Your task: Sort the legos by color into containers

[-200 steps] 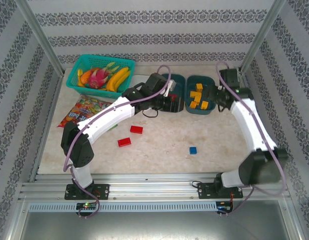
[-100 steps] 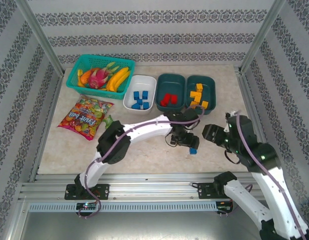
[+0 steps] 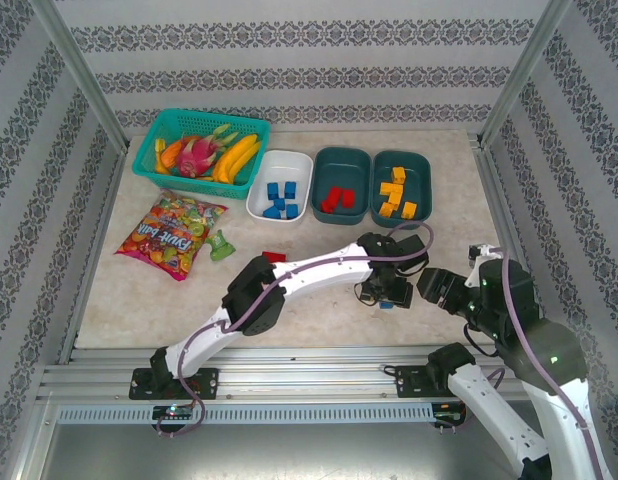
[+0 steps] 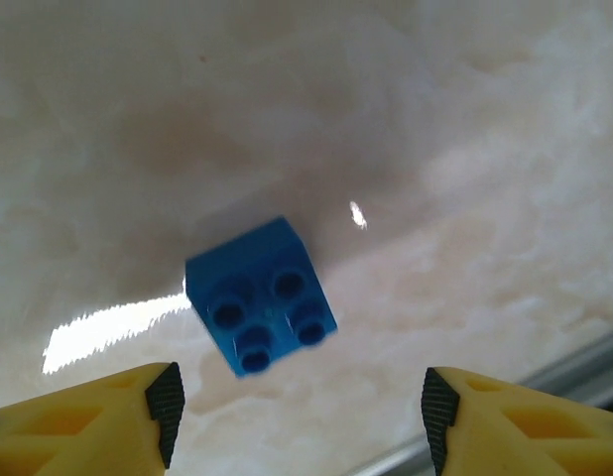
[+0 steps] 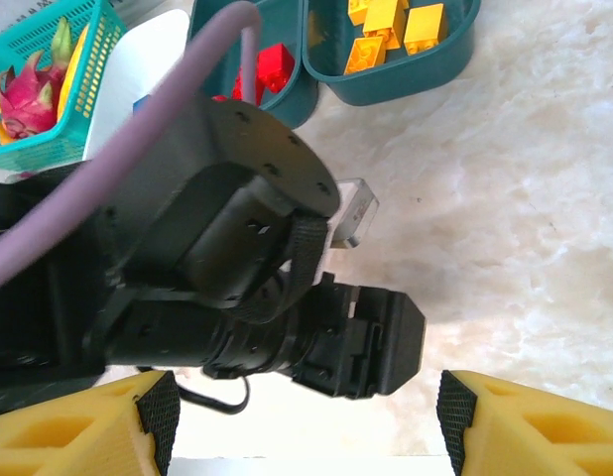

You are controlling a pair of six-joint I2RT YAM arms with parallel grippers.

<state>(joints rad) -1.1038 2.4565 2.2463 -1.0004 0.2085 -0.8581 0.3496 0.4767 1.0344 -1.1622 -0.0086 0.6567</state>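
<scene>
- Reaching for a stray blue lego (image 4: 259, 297) looks like the step in hand: the left tool (image 4: 301, 405) hovers over it, just above the counter (image 4: 465, 149).
- That tool's jaws stand wide apart and grip nothing. The brick sits studs-up just ahead of the fingertips, roughly midway between them, turned askew to them and touching neither pad.
- The right tool (image 5: 306, 412) is likewise spread open and empty. It hangs just beside the left tool, with the left arm's wrist (image 5: 247, 248) directly in front of it.
- Well apart from the left tool, on the far side of the counter, the white container (image 3: 289, 165) already holds blue legos (image 3: 279, 197). Next to it, one teal container (image 3: 349, 165) holds red legos (image 3: 334, 198), and the other teal container (image 3: 401, 153) holds yellow legos (image 3: 394, 195).
- The next move, as I judge it, calls for lowering the left tool so its pads bracket two opposite flat sides of the brick, perhaps with a small wrist twist to square up, then closing, lifting and carrying it to the white container.
- A red lego (image 3: 275, 257) lies on the counter back along the left arm, well behind its tool, so sorting is not finished.
- The right tool is close enough that it should keep clear during the lift.
</scene>
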